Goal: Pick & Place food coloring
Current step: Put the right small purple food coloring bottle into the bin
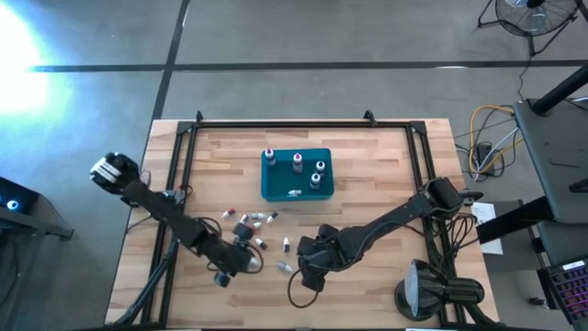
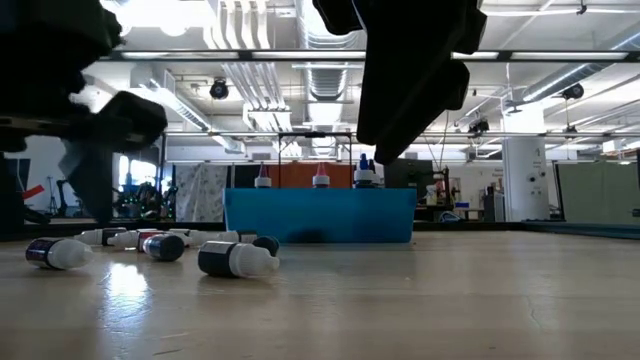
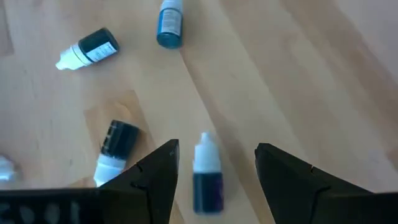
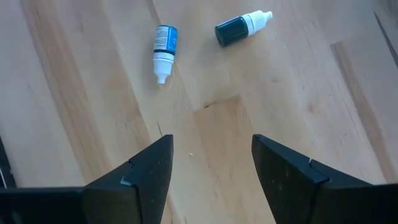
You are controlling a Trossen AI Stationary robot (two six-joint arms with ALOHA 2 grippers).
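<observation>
Several tiny food coloring bottles lie on their sides on the wooden table (image 1: pixel 386 165), scattered in front of the teal bin (image 1: pixel 296 188); a few more stand upright inside it (image 1: pixel 298 162). My left gripper (image 3: pixel 216 149) is open low over the scatter (image 1: pixel 244 250), its fingers on either side of a dark blue bottle with a white cap (image 3: pixel 206 177) and apart from it. My right gripper (image 4: pixel 211 140) is open over bare wood (image 1: pixel 308 265). Ahead of it lie a blue bottle (image 4: pixel 164 48) and a dark teal one (image 4: pixel 241 26).
Beside my left gripper lie a black bottle (image 3: pixel 115 144), a dark one with a white cap (image 3: pixel 87 50) and a blue one (image 3: pixel 170 22). In the low view, bottles (image 2: pixel 235 260) lie left of the bin (image 2: pixel 320 215). A black frame (image 1: pixel 294 122) borders the table.
</observation>
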